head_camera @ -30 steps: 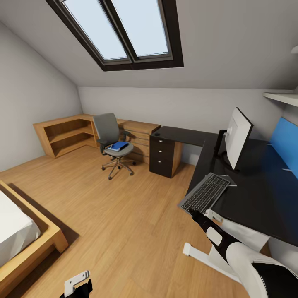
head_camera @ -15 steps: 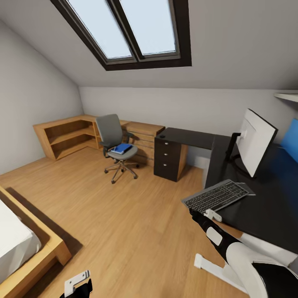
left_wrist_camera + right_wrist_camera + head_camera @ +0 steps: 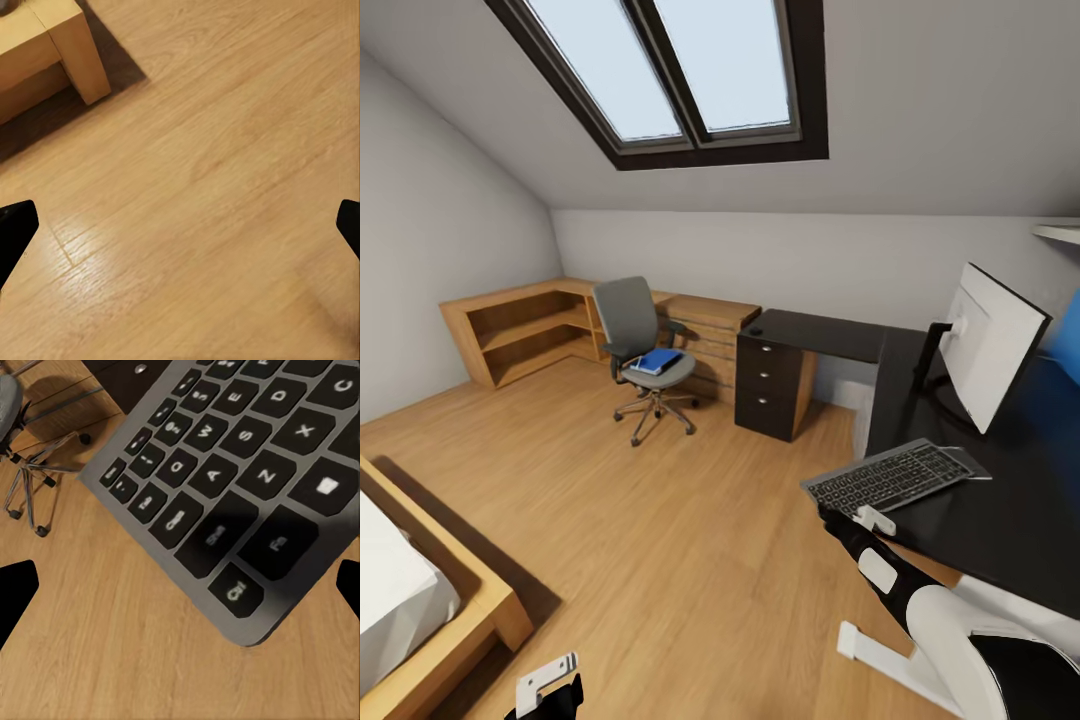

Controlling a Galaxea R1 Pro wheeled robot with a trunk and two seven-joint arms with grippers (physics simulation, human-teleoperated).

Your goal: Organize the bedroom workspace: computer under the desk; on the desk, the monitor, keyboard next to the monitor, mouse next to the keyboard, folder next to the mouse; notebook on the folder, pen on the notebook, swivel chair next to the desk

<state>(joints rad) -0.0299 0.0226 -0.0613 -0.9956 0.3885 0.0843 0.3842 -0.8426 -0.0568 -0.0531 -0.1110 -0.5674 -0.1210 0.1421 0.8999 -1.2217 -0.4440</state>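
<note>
Step in hand: seating the keyboard (image 3: pixel 895 476) on the desk (image 3: pixel 1010 500) beside the monitor (image 3: pixel 992 345). The keyboard lies at the desk's front edge, one corner overhanging the floor. The right gripper (image 3: pixel 850 517) sits just below that corner, fingers spread, holding nothing (right wrist view: keys close ahead, nothing between the fingertips). The left gripper (image 3: pixel 180 225) is likewise spread wide over bare floor. Next move, as judged: push the keyboard fully onto the desk. The folder (image 3: pixel 656 361) waits on the swivel chair (image 3: pixel 645 350), well apart.
</note>
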